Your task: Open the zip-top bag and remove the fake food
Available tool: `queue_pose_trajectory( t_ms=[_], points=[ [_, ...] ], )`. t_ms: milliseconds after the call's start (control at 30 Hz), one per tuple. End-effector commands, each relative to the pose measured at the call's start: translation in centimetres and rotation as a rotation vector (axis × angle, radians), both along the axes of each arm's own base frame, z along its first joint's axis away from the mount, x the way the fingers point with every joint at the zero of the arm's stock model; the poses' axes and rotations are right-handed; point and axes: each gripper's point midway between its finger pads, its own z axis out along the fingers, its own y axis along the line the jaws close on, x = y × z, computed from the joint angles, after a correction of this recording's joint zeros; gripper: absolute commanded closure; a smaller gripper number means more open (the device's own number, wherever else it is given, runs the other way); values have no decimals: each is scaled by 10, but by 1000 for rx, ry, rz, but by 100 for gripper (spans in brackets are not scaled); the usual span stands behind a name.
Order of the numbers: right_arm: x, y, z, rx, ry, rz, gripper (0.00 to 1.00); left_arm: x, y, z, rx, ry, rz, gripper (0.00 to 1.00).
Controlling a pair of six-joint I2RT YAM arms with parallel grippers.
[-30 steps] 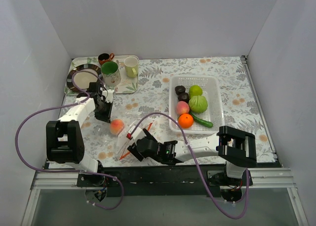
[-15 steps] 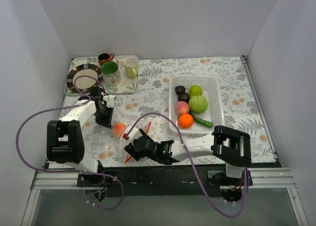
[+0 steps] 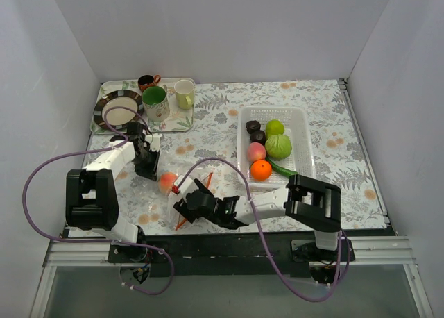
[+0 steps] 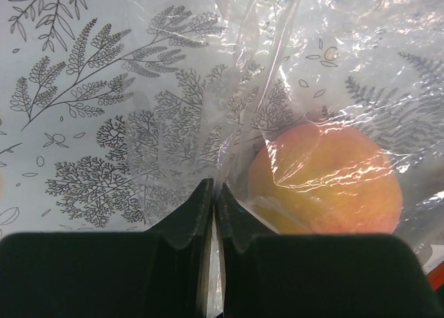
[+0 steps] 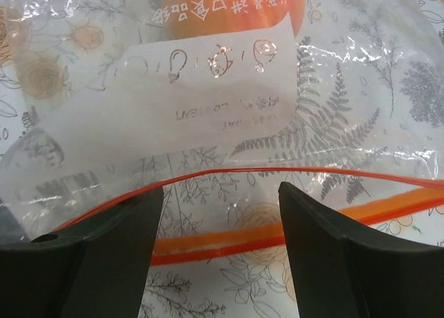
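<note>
The clear zip-top bag [image 3: 198,187] lies at the front of the table with its mouth open. Its orange-red zip strip [image 5: 229,243] shows as two separated lines in the right wrist view. One pink peach [image 3: 166,182] is still inside the bag and shows through the plastic [image 4: 326,182]. My left gripper [image 3: 148,171] is shut on a fold of the bag's plastic [image 4: 214,187] beside the peach. My right gripper [image 3: 182,205] is open [image 5: 220,193] and straddles the open mouth with nothing held.
A white perforated basket [image 3: 302,134] at the right holds an orange [image 3: 261,169], a peach [image 3: 256,151], green fruits [image 3: 278,146], dark pieces [image 3: 255,130] and a green pod [image 3: 284,169]. A tray [image 3: 182,121] with mugs [image 3: 155,101] and a plate [image 3: 116,111] stands at the back left.
My right gripper has slid left, up to the bag's mouth. The peach and bag shifted slightly toward the front. My left gripper stays shut on the bag.
</note>
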Motion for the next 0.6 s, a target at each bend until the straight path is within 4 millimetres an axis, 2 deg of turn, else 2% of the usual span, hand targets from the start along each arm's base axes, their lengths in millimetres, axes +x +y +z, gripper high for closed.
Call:
queue_pose_trajectory(
  t_ms=[0, 167, 233, 400, 567],
  points=[
    [20, 29, 19, 104, -49, -19, 21, -8, -15, 1, -49, 22, -31, 95],
    [26, 48, 31, 172, -88, 3, 9, -22, -34, -4, -60, 71, -124, 96],
    [28, 56, 44, 223, -122, 10, 7, -27, -42, -4, -58, 87, -170, 96],
    [40, 65, 60, 255, -187, 7, 4, -38, -55, -8, -52, 139, -263, 97],
    [46, 67, 50, 240, -167, 3, 3, -47, -62, -8, -60, 161, -294, 98]
  ],
)
